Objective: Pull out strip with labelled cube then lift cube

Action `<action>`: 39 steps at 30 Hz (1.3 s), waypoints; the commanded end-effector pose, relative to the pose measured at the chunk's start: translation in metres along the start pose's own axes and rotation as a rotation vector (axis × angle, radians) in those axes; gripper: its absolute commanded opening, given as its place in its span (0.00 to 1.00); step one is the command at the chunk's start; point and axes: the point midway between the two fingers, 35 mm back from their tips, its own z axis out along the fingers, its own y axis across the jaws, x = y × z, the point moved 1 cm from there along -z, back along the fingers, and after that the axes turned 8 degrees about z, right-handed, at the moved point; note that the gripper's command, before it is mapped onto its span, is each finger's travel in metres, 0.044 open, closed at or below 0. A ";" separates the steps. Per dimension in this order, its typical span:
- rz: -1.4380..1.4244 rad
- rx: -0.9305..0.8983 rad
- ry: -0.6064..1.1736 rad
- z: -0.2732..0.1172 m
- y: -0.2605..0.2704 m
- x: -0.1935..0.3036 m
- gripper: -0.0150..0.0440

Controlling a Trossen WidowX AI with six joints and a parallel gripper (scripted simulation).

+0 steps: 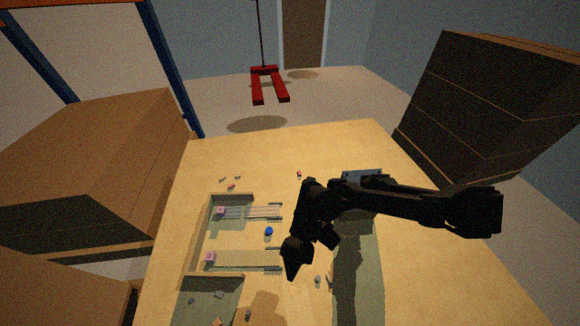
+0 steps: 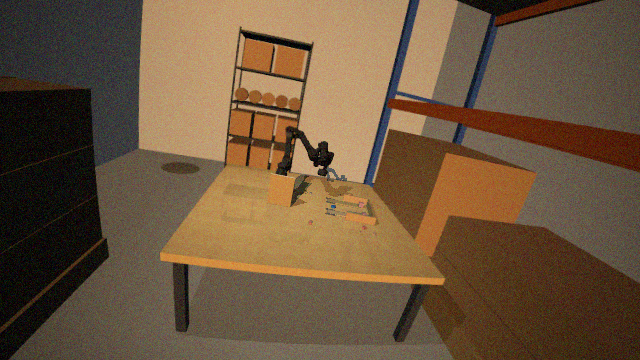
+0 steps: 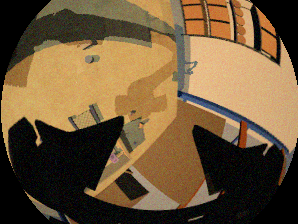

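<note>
A patterned strip (image 1: 246, 259) (image 3: 84, 120) looks unbroken between two dark rails; a pink cube with a round mark (image 1: 210, 256) (image 3: 114, 158) sits at its far end. A striped strip (image 1: 264, 211) lies beyond it, also between rails, with a gap across it near the middle; another pink cube (image 1: 220, 210) sits at its far end, its mark too small to read. My gripper (image 1: 291, 273) (image 3: 160, 124) is open and empty, high above the table on the robot's side of the strips. The black fingers hide part of the patterned strip's surroundings in the wrist view.
Low walls (image 1: 198, 240) border the far ends of both strips. A blue round object (image 1: 268, 231) (image 2: 333, 206) lies between the strips. Small grey pieces (image 1: 317, 279) (image 3: 92, 59) and red pieces (image 1: 299, 173) (image 2: 310, 222) are scattered around. An upright panel (image 2: 281, 190) stands near the arm's base.
</note>
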 end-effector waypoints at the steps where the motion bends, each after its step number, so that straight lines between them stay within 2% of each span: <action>1: 0.023 0.002 0.008 -0.001 0.001 0.001 0.93; 3: 0.204 0.023 0.070 -0.008 0.007 0.012 0.93; 8: 0.877 0.172 0.282 -0.042 0.035 0.048 0.93; 15: 1.775 0.581 0.487 -0.097 0.087 0.081 0.93; 18: 2.004 0.738 0.515 -0.113 0.104 0.086 0.93; 20: 2.072 0.789 0.521 -0.117 0.109 0.087 0.93; 39: 2.072 0.789 0.521 -0.117 0.109 0.087 0.93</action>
